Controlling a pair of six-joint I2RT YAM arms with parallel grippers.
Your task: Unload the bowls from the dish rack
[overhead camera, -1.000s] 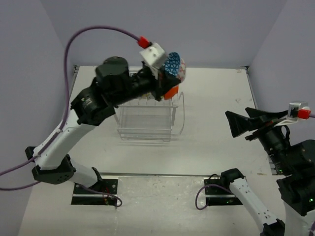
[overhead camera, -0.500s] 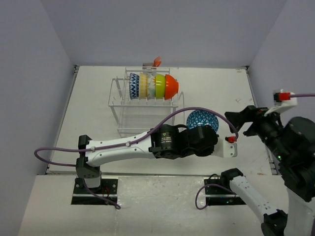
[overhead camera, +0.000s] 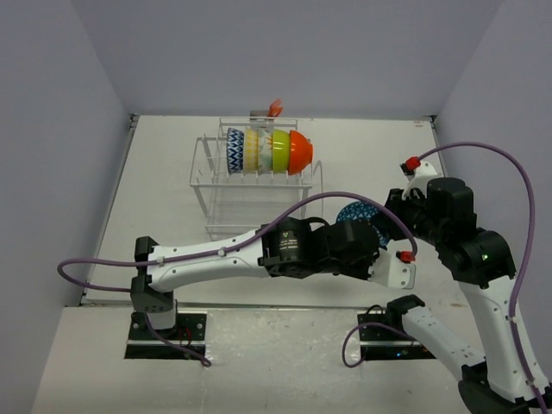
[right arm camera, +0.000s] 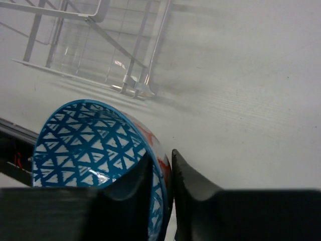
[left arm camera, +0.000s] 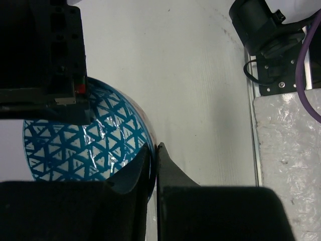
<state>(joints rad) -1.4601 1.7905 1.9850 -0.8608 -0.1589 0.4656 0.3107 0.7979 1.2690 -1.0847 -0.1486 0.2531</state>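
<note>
- Bowls (overhead camera: 269,151): five are seen slotted upright along the top of the rack (overhead camera: 254,211), yet to be unloaded.
- One blue-triangle bowl (overhead camera: 360,216) is out, held on edge over the table (overhead camera: 172,198) near the rack's front right.
- Its rim is pinched by the left gripper (left arm camera: 154,165), and the right gripper (right arm camera: 161,168) is clamped on the same rim.
- A hand-over is judged to be under way; no bowl is seen set down.

We log two arms, left arm (overhead camera: 207,259) and right arm (overhead camera: 496,332): white links, bulky black joint housings. A thin purple cable (overhead camera: 319,197) loops off the left, and another (overhead camera: 479,145) off the right. We see red plugs (overhead camera: 412,164) on white wrist mounts and a green light (overhead camera: 484,256) on the left arm. Base plates (overhead camera: 164,332) are black and screwed down. Fingers (left arm camera: 200,206) are matte black and tapered.
</note>
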